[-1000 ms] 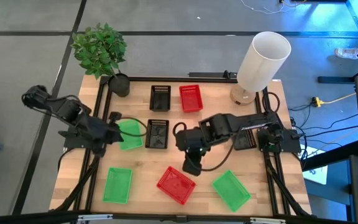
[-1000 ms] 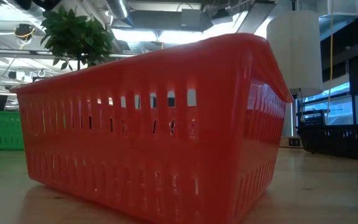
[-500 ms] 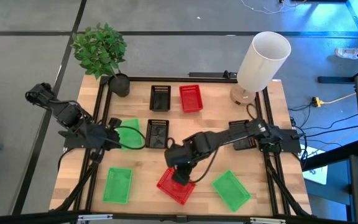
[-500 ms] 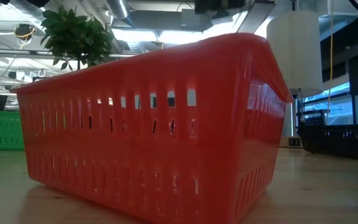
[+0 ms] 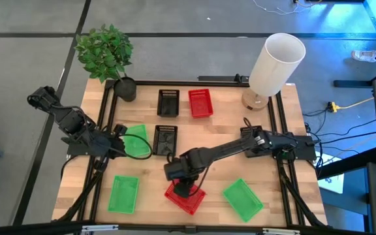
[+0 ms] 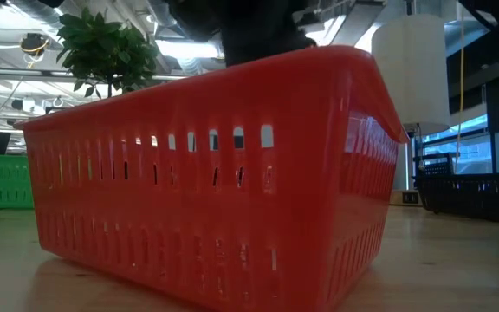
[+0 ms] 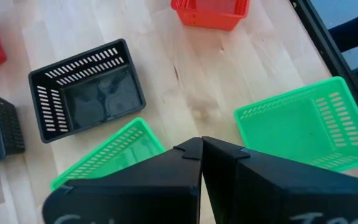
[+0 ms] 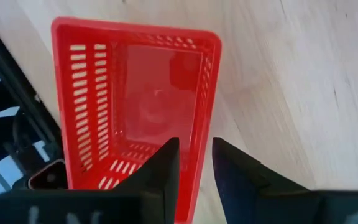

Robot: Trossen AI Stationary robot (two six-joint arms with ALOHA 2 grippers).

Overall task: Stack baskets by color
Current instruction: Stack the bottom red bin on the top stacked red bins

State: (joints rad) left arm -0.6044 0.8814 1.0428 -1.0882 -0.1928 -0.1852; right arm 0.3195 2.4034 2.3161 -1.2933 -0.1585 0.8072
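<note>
Still above one long wall of the front red basket (image 8: 135, 106), the right gripper (image 8: 194, 162) has its fingers parted a little, with neither down inside the basket or outside it; nothing is clamped yet. That is the relation the coming move turns on: the basket lies directly under this gripper, its long axis running along the line of the fingers, so closing them once lowered should pinch the wall. In the high view the same red basket (image 5: 185, 193) sits skewed at the table's front edge, between two green baskets (image 5: 123, 194) (image 5: 243, 199), with the right gripper (image 5: 183, 187) over it, so the right arm is plainly the nearer one.

Farther back from that red basket, toward the left side, the left gripper (image 5: 119, 140) hangs over another green basket (image 5: 136, 141), its fingers pressed shut together and holding nothing; its wrist view shows that green basket (image 7: 107, 155) just beneath. Beside it lies a black basket (image 5: 166, 140). Farthest from the front red basket, at the back of the table, stand a second black basket (image 5: 168, 102) and a second red basket (image 5: 200, 102), the likely place for the front one.
</note>
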